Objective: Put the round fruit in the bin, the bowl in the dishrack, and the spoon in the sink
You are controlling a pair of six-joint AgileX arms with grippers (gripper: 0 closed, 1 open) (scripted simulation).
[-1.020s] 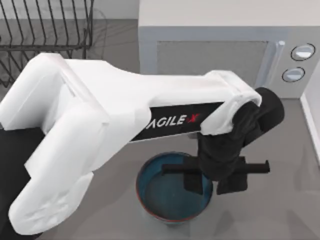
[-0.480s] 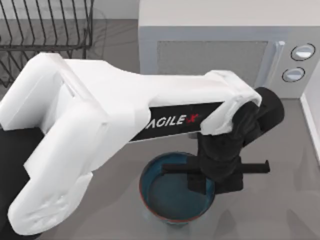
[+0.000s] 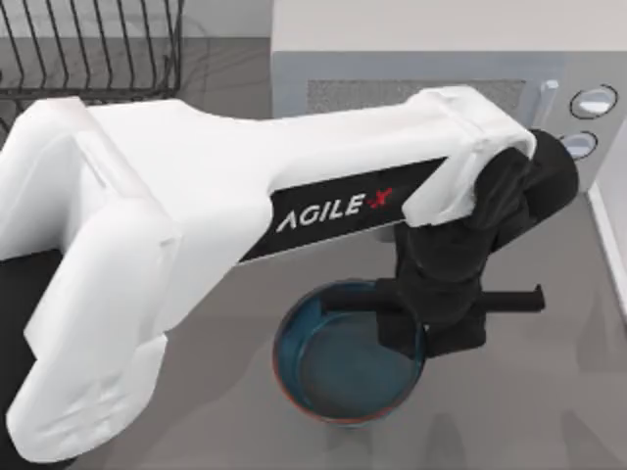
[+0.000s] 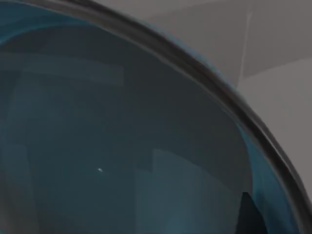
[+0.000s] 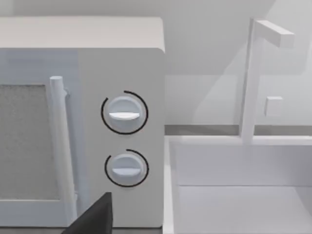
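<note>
The left arm (image 3: 245,225) reaches from the left side of the table across the middle, its white body covering much of the top view. At its end the black left gripper (image 3: 426,338) hangs over the right edge of the bowl (image 3: 333,367), one finger inside the rim and the other outside it, so the fingers look narrowed on the rim. The bowl sits near the front middle of the grey table (image 3: 549,411), blue-teal inside with a thin reddish-brown rim.

In the left wrist view the bowl (image 4: 122,146) is very close, its glazed inside curving up to a dark rim, with grey table (image 4: 282,97) beyond it. A dark finger tip (image 4: 246,214) shows at the bowl's inner wall.

The dishrack (image 3: 93,49), black wire with thin upright bars, stands at the back left of the table, well apart from the bowl. A white microwave (image 3: 431,88) stands at the back, just behind the arm's wrist, with two round knobs (image 3: 593,101) on its right.

The right wrist view looks at the microwave (image 5: 83,122) with its handle (image 5: 58,146) and two knobs (image 5: 124,114), and beside it a white sink (image 5: 243,190) with a tall white tap (image 5: 253,78). A dark finger (image 5: 97,217) of the right gripper shows low in that view; whether it is wide or narrow I cannot tell
</note>
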